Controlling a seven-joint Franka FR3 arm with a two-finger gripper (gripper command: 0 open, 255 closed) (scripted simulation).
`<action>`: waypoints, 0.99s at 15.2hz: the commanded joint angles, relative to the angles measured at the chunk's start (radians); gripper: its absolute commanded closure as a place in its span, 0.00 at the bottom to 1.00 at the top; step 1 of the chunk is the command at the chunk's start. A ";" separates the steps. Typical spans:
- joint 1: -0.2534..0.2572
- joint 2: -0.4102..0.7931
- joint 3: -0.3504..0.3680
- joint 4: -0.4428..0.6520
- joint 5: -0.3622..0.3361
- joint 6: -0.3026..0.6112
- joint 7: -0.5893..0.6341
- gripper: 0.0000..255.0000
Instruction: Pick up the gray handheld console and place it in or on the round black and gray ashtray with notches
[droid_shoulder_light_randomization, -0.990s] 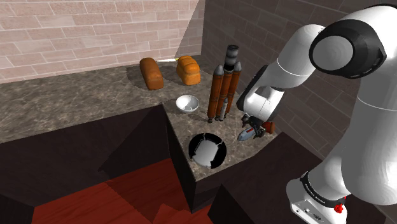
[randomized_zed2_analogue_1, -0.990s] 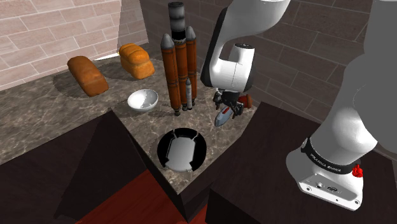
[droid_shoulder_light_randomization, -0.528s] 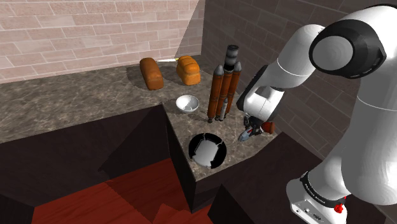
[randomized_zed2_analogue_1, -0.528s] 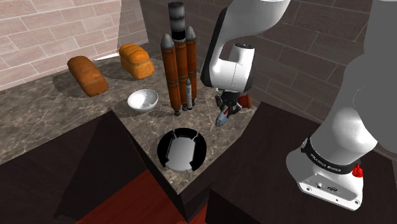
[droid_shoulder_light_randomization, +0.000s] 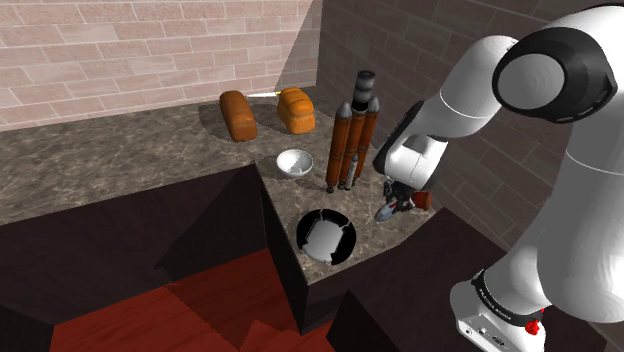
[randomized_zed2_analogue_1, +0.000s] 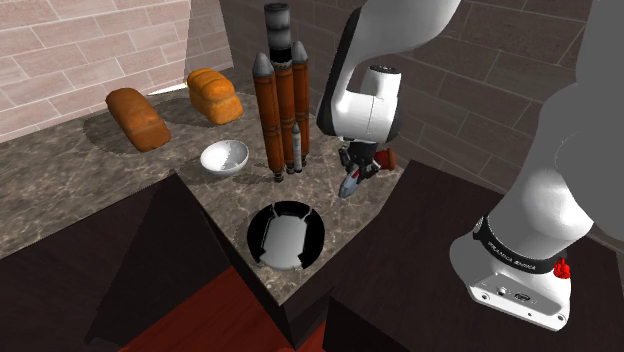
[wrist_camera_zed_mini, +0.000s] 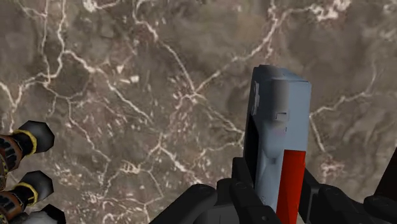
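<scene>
The handheld console (wrist_camera_zed_mini: 278, 137) is a grey-blue slab with a red panel, and my black gripper (wrist_camera_zed_mini: 273, 188) is shut on its sides. It hangs nose-down under the hand, close over the marble counter (wrist_camera_zed_mini: 127, 95). In the shoulder view the gripper (droid_shoulder_light_randomization: 393, 203) holds the console (droid_shoulder_light_randomization: 384, 211) to the right of the round black ashtray (droid_shoulder_light_randomization: 326, 237) with its grey inside. In the second exterior view the console (randomized_zed2_analogue_1: 351, 184) in the gripper (randomized_zed2_analogue_1: 358, 172) is up and right of the ashtray (randomized_zed2_analogue_1: 287, 236). I cannot tell whether the console's tip touches the counter.
A tall orange rocket model (droid_shoulder_light_randomization: 352, 140) (randomized_zed2_analogue_1: 282, 100) stands just beside the hand; its boosters (wrist_camera_zed_mini: 19, 172) show in the wrist view. A white bowl (droid_shoulder_light_randomization: 294, 162) (randomized_zed2_analogue_1: 224, 157) and two bread loaves (droid_shoulder_light_randomization: 238, 115) (droid_shoulder_light_randomization: 296, 109) lie further back. The counter drops off beside the ashtray.
The fingers, apart around the console a second ago, have shut on it. Since then the arm has risen slightly with the console held.
</scene>
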 joint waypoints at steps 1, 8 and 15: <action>0.030 -0.031 -0.038 -0.017 -0.062 -0.009 0.052 1.00; 0.176 -0.170 -0.231 -0.089 -0.343 -0.044 0.278 1.00; 0.340 -0.348 -0.487 -0.147 -0.787 -0.083 0.609 1.00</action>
